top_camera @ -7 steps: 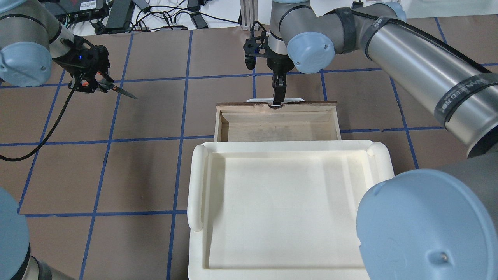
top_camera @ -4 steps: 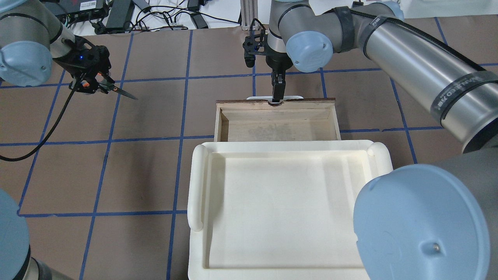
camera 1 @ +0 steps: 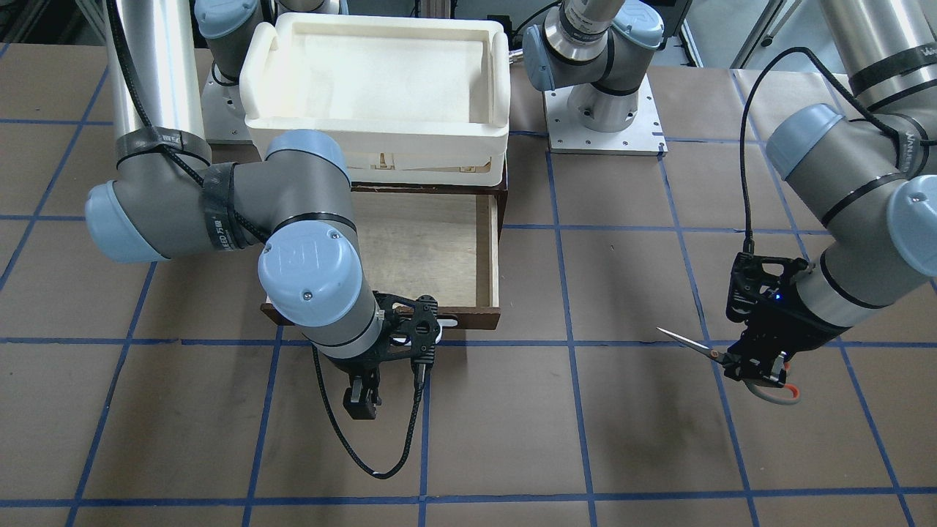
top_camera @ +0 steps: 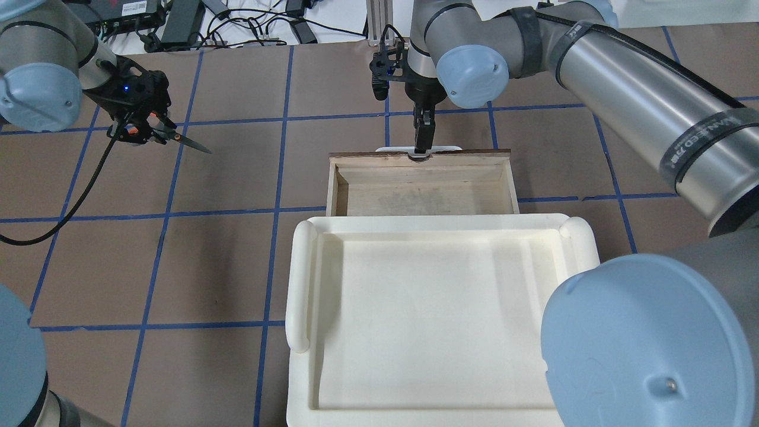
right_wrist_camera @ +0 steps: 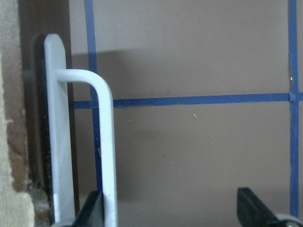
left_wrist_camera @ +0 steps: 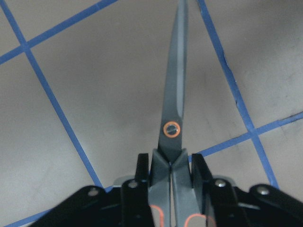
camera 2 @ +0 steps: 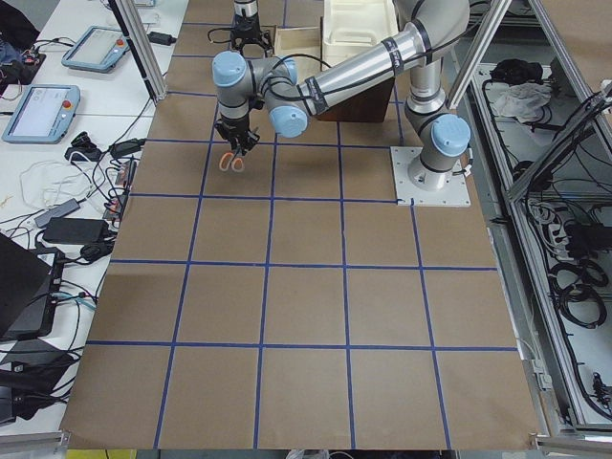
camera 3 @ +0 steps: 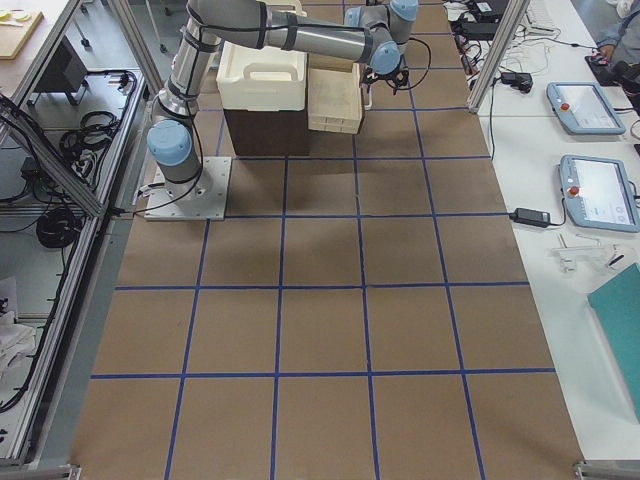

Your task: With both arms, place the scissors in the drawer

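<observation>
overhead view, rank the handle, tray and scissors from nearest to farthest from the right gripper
1. handle: right at the right gripper, on the drawer front.
2. tray: past the drawer, on the robot's side.
3. scissors: far off to the left, held in the left gripper.

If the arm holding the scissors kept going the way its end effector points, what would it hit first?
Likely the brown table top: the left end effector tilts down, so the scissors would land short of the drawer. Depth is unclear.
</observation>
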